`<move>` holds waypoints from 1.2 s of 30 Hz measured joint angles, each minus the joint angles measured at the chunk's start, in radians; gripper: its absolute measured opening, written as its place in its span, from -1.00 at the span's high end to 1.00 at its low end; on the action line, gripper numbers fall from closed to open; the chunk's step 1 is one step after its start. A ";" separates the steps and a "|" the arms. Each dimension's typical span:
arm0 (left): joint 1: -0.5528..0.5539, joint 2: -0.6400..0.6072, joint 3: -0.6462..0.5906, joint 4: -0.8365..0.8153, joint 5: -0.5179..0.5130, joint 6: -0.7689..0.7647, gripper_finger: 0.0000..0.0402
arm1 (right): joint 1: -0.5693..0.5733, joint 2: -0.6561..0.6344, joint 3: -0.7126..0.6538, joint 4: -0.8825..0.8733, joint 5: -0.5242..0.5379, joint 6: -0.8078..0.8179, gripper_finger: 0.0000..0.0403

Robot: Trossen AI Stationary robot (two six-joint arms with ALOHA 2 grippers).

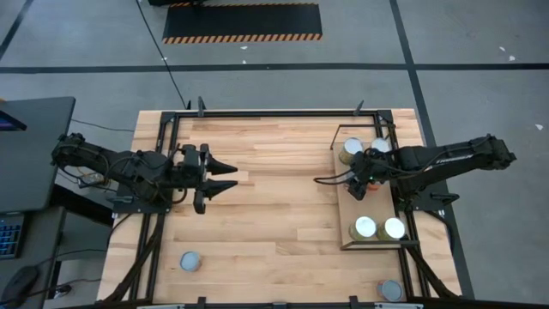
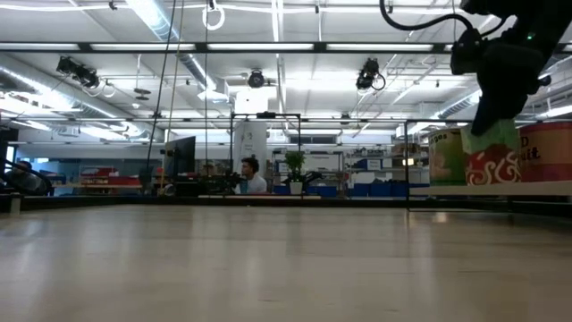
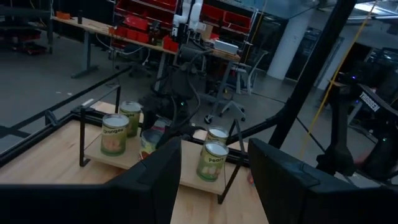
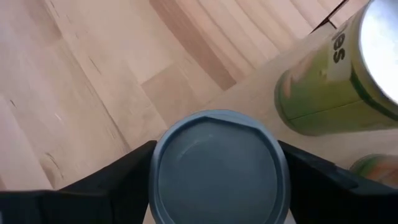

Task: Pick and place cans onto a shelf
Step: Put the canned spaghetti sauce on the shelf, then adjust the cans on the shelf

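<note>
While the left arm waited over the left half of the desk [image 1: 274,197], its left end effector [image 1: 225,178] stood half open with nothing between its fingers, pointing toward the shelf [image 1: 353,190]. The right end effector [image 1: 358,184] hung above the shelf's middle, closed around a grey-topped can [image 4: 217,168]; in the right wrist view its dark fingers [image 4: 124,171] pressed against both sides of that can's round top. In the low view this held can [image 2: 490,163] showed a green and red label and sat under the dark end effector, level with the cans behind it.

On the shelf, two cans stood at the far end, one olive-topped [image 1: 351,148] and one white-topped [image 1: 381,146], and two more stood side by side at the near end [image 1: 364,228] [image 1: 394,227]. A green-labelled can [image 4: 348,74] stood just beside the held one in the right wrist view.

Two cans remained on the desk, well apart from the shelf: one near the front left [image 1: 190,261] and one at the front edge on the right [image 1: 390,290].
</note>
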 joint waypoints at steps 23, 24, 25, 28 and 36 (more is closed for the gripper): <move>-0.001 0.000 0.000 -0.007 -0.001 0.007 0.04 | 0.000 0.004 0.115 -0.098 0.046 -0.080 -0.73; -0.001 0.000 0.000 -0.007 -0.001 0.007 0.04 | 0.000 0.004 0.132 -0.106 0.051 -0.093 -0.73; -0.001 0.000 0.000 -0.007 -0.001 0.007 0.04 | 0.000 0.004 0.149 -0.114 0.056 -0.106 -0.73; -0.004 0.000 0.000 -0.007 -0.001 0.003 0.04 | 0.000 0.006 0.204 -0.120 0.069 -0.139 -0.73; -0.056 0.000 0.000 -0.006 -0.001 -0.031 0.04 | 0.028 0.026 0.254 -0.093 -0.056 -0.077 -0.73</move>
